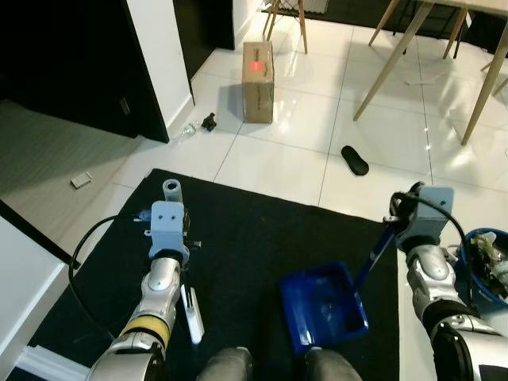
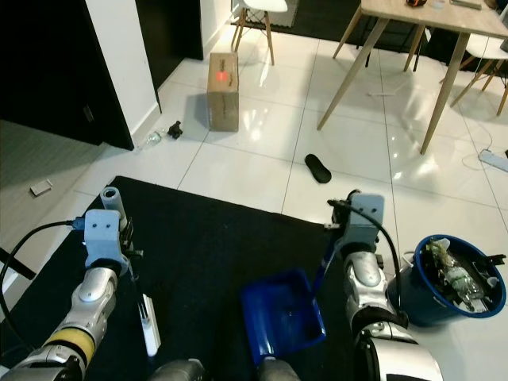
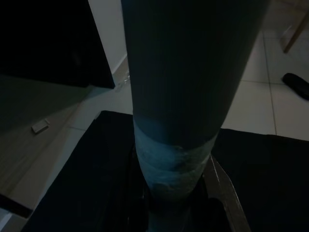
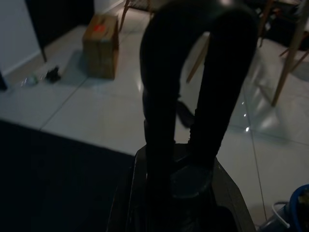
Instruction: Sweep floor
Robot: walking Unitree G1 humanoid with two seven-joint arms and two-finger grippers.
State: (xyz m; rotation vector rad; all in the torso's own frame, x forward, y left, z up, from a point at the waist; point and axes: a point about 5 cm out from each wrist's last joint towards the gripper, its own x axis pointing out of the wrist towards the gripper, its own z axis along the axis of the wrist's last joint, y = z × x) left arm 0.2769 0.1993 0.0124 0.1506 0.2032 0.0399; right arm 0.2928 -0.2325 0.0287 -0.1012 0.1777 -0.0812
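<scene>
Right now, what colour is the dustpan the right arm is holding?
Blue: the dustpan and its handle, held by the right gripper over the black rug. Clearest in the left eye view.

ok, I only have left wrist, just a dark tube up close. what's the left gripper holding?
Observer: A grey broom handle, upright above the black rug.
Operator: And the right gripper?
Observer: It's on the handle of a blue dustpan, whose pan rests on the rug.
Operator: Anything to sweep?
Observer: A black sole-shaped thing lies on the white tiles, and small dark litter near a cardboard box.
</scene>
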